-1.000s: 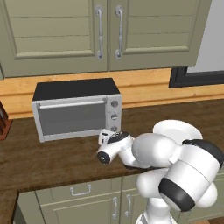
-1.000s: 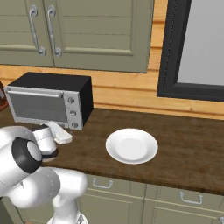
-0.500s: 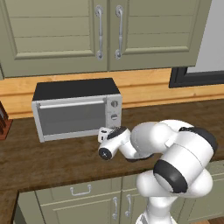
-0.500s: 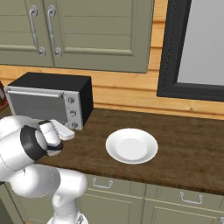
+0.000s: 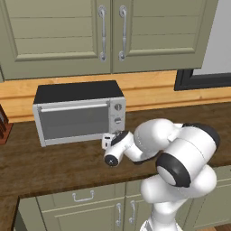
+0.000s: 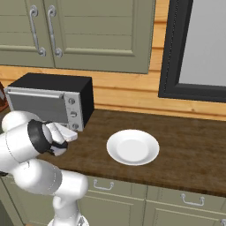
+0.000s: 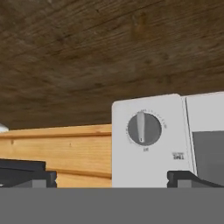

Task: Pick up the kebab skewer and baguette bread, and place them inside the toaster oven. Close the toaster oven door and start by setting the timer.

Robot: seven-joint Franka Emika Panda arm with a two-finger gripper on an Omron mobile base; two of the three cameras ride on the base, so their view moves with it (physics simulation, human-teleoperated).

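Observation:
The toaster oven [image 5: 79, 92] stands on the counter with the toaster oven door [image 5: 74, 119] closed upright. My gripper [image 5: 108, 142] hovers just in front of its lower right corner, below the knob column [image 5: 118, 120], open with nothing between the fingers. In the right base view the gripper [image 6: 70, 133] sits next to the oven's knobs [image 6: 74, 114]. The hand view is rolled over: one round knob [image 7: 144, 129] on the oven's silver panel [image 7: 151, 170] lies straight ahead, between my spread fingertips [image 7: 26, 175]. The kebab skewer and baguette bread are out of view.
A bare white plate [image 6: 132, 148] lies on the dark wooden counter [image 6: 185, 145] right of the oven. Wall cabinets [image 5: 108, 31] hang above. A dark-framed window [image 6: 194, 48] is at the right, and drawers [image 6: 106, 185] run under the counter edge.
The hand has edged a little closer to the oven's knob side while the elbow swung over. The fingers stayed wide apart.

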